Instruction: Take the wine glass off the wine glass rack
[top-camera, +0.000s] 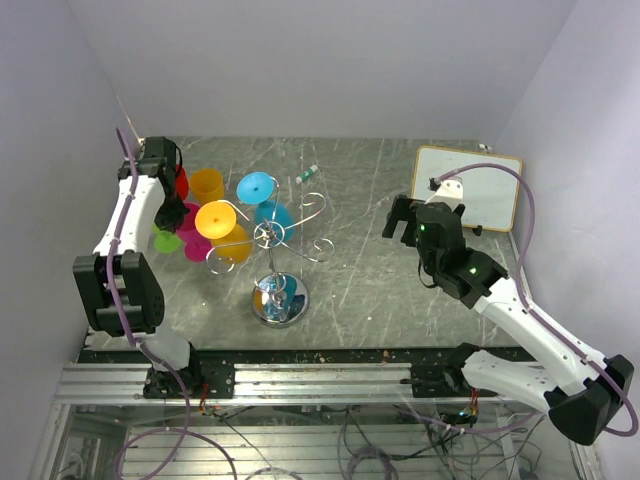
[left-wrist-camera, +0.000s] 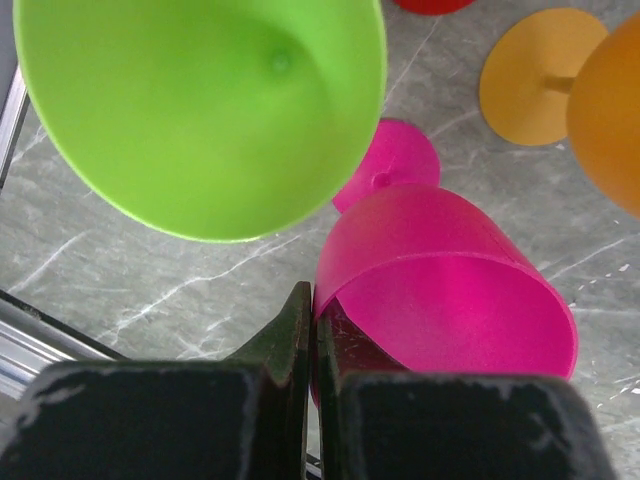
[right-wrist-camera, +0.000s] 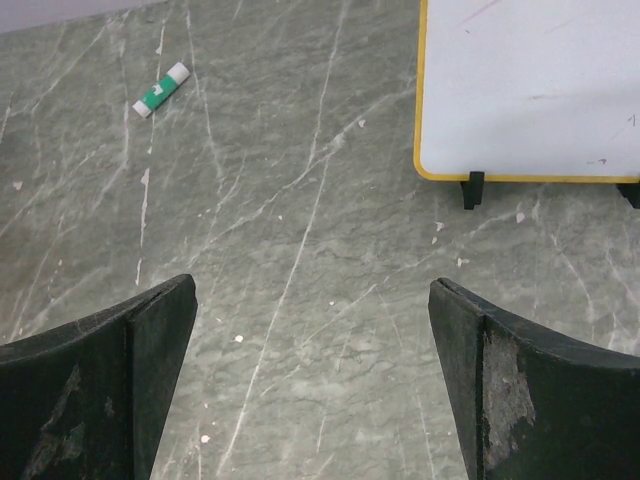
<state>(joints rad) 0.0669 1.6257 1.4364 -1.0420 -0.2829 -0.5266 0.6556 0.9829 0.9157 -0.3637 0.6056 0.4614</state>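
The chrome wine glass rack (top-camera: 277, 237) stands mid-table on its round mirrored base (top-camera: 280, 299). An orange wine glass (top-camera: 217, 222) and a blue wine glass (top-camera: 262, 193) hang upside down from its left arms. Left of the rack, my left gripper (top-camera: 177, 207) (left-wrist-camera: 312, 300) is shut on the rim of a magenta wine glass (top-camera: 193, 216) (left-wrist-camera: 450, 285), one finger outside the bowl and one inside. A green wine glass (top-camera: 167, 240) (left-wrist-camera: 200, 110) sits just beside it. My right gripper (top-camera: 402, 222) (right-wrist-camera: 312, 290) hangs open over bare table, right of the rack.
A red glass (top-camera: 181, 183) and a yellow-orange glass (top-camera: 207, 184) stand behind the left gripper. A small whiteboard (top-camera: 468, 186) (right-wrist-camera: 530, 90) stands at the back right. A green-and-white tube (top-camera: 307, 174) (right-wrist-camera: 161, 89) lies behind the rack. The metal rail (top-camera: 250, 380) runs along the near edge.
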